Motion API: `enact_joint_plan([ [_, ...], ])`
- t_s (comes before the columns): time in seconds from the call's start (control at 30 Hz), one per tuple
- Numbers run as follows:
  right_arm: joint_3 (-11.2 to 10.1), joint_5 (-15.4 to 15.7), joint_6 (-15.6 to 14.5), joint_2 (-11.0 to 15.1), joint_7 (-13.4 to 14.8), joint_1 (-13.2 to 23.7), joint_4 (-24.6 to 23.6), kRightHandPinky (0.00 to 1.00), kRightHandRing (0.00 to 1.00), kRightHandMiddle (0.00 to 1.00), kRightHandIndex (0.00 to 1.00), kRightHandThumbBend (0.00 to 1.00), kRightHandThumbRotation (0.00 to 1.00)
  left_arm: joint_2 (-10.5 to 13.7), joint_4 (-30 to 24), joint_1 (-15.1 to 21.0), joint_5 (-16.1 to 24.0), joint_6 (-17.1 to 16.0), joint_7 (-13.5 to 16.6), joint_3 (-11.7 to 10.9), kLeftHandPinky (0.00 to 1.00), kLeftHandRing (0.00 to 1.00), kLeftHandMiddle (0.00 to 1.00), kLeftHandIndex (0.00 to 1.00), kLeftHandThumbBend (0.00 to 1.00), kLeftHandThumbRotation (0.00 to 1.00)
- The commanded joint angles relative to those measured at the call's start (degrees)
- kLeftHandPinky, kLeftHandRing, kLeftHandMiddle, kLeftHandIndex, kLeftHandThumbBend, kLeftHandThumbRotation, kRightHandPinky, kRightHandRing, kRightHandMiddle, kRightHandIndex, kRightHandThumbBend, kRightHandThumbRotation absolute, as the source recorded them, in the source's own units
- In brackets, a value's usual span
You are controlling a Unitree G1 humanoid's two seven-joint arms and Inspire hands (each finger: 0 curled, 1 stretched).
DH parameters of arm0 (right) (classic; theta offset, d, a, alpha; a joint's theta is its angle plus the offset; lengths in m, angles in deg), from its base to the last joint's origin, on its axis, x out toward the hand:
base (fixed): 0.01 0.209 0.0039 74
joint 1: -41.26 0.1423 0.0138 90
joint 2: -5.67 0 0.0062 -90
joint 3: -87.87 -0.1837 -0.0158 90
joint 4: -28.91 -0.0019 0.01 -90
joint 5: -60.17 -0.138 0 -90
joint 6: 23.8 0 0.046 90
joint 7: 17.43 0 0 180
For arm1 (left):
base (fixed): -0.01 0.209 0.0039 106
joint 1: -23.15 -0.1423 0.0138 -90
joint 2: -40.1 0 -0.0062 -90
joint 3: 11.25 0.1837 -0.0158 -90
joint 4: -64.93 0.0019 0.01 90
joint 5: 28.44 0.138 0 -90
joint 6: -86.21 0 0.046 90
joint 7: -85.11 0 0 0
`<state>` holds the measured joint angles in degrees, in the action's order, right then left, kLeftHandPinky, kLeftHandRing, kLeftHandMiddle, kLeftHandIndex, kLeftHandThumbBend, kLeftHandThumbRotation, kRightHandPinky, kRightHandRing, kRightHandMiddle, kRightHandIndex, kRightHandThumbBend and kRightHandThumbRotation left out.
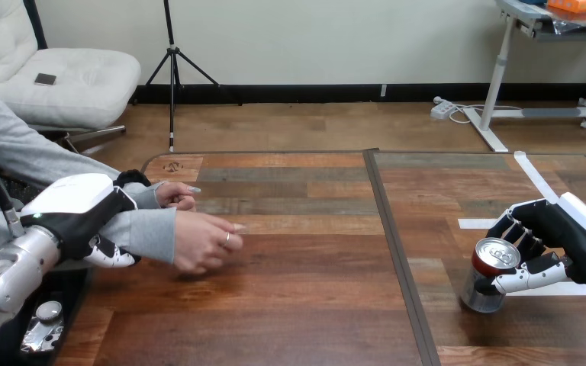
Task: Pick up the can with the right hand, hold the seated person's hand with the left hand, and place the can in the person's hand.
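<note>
A silver can point(491, 274) with a red top stands on the table at the right. My right hand point(572, 244) is wrapped round it, fingers point(515, 229) behind and thumb point(526, 278) across the front. At the left, my left hand point(76, 210) lies over the person's grey-sleeved forearm point(149, 232), with its fingers point(111, 255) curled under the sleeve. The person's hand point(206, 242) reaches out past it low over the table, fingers pointing right. A second hand of the person point(174, 194) rests just behind. A wide stretch of table separates the can from the person's hand.
A dark seam point(397, 252) runs front to back between the two tabletops, between the person's hand and the can. White tape strips point(534, 177) lie on the right tabletop near the can. The table's far edge point(275, 153) is well beyond both hands.
</note>
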<state>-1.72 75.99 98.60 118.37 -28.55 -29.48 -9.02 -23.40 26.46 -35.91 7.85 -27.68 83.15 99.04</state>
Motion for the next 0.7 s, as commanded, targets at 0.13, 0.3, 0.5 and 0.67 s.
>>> enact_joint_plan([
  [0.13, -0.64, -0.57, 0.14, 0.98, 1.09, 4.66, -1.64, 0.36, 0.39, 0.42, 0.45, 0.75, 0.0, 2.29, -5.31, 2.24, -2.5, -0.12, 0.69, -4.12, 0.19, 0.25, 0.33, 0.36, 0.44, 0.0],
  [0.3, -0.68, -0.65, 0.67, 0.94, 1.22, 4.69, -1.42, 0.35, 0.38, 0.42, 0.44, 0.75, 0.0, 2.58, -7.16, 1.69, -2.78, -0.04, 0.15, -4.87, 0.19, 0.26, 0.35, 0.4, 0.41, 0.0],
  [0.5, -0.59, -0.45, 0.43, 1.0, 1.35, 4.75, -1.55, 0.35, 0.37, 0.41, 0.44, 0.76, 0.0, 2.73, -8.87, 1.21, -3.44, -0.21, -0.21, -5.94, 0.19, 0.25, 0.34, 0.4, 0.37, 0.0],
  [0.67, -0.46, -0.16, 0.49, 1.06, 1.65, 4.76, -1.62, 0.35, 0.37, 0.41, 0.44, 0.76, 0.0, 2.87, -10.67, 0.84, -4.2, 0.37, -1.28, -6.78, 0.19, 0.26, 0.34, 0.4, 0.36, 0.0],
])
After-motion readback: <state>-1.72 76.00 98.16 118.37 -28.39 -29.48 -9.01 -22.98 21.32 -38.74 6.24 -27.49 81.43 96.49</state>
